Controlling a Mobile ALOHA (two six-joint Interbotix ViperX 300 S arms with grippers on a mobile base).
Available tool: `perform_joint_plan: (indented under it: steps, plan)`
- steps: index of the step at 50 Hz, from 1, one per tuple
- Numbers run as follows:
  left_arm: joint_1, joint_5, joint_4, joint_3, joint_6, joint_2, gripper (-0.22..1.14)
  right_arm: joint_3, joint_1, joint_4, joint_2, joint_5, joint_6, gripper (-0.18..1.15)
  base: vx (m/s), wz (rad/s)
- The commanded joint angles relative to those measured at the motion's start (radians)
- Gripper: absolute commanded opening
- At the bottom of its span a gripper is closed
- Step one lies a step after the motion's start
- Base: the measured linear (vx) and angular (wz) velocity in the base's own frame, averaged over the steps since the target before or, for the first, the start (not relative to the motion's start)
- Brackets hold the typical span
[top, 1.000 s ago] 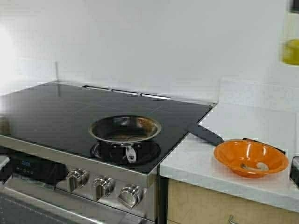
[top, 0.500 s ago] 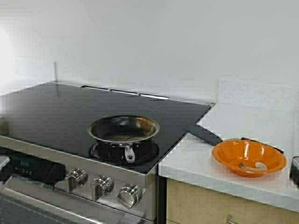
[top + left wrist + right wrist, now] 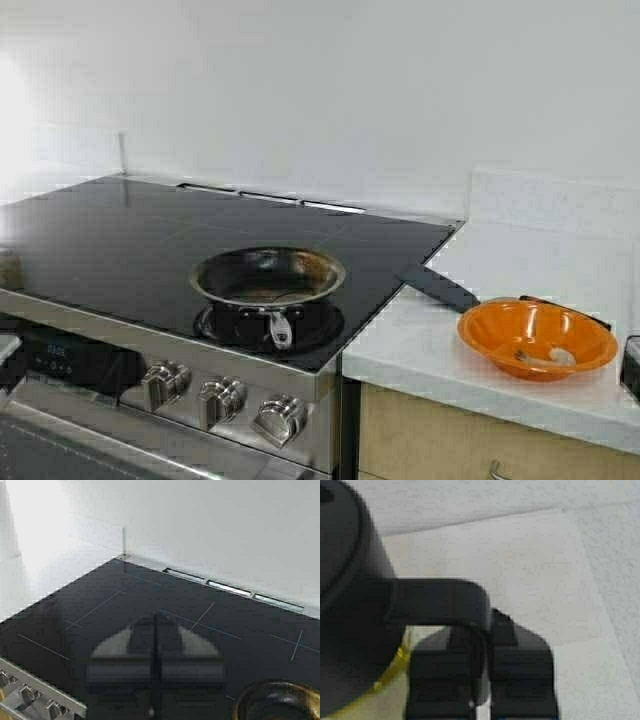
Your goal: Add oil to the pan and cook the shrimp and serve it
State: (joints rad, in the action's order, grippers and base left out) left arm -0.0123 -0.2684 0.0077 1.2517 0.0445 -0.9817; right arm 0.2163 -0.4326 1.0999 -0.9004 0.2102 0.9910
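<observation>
The pan [image 3: 267,278] sits on the stove's front burner, dark inside, its short handle toward me. The shrimp [image 3: 548,355] lies pale and curled in an orange bowl [image 3: 500,335] on the counter to the right. In the right wrist view my right gripper [image 3: 487,635] is shut on the black side handle [image 3: 445,597] of the oil jug, beside its black lid [image 3: 345,570]; a strip of yellow oil [image 3: 395,667] shows below the lid. My left gripper [image 3: 156,622] hangs shut and empty over the black cooktop, the pan's rim [image 3: 280,692] near it. Neither gripper appears in the high view.
A black utensil handle [image 3: 438,288] lies across the stove edge and the white counter [image 3: 520,260]. Stove knobs [image 3: 220,400] line the front panel. A dark object [image 3: 631,368] sits at the counter's right edge. A white wall stands behind the cooktop [image 3: 120,230].
The oil jug that showed at the top right edge of the high view one second ago has gone out of that view. Pan and bowl stay put.
</observation>
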Motion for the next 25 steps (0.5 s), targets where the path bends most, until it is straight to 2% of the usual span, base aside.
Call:
perform_joint_plan:
  steps: [1,14,25]
  plan:
    - [-0.002,-0.005,0.002,-0.006,-0.002,0.009,0.03,0.035,0.0,-0.011,0.021,0.071,-0.051,0.07,0.0,0.0]
    - [-0.002,-0.005,0.002,-0.005,-0.002,0.009,0.03,0.029,0.002,-0.101,0.005,0.095,-0.17,0.07,0.0,0.0]
    - [-0.002,-0.003,0.002,-0.006,-0.002,0.009,0.03,0.017,0.003,-0.258,-0.014,0.135,-0.298,0.07,0.0,0.0]
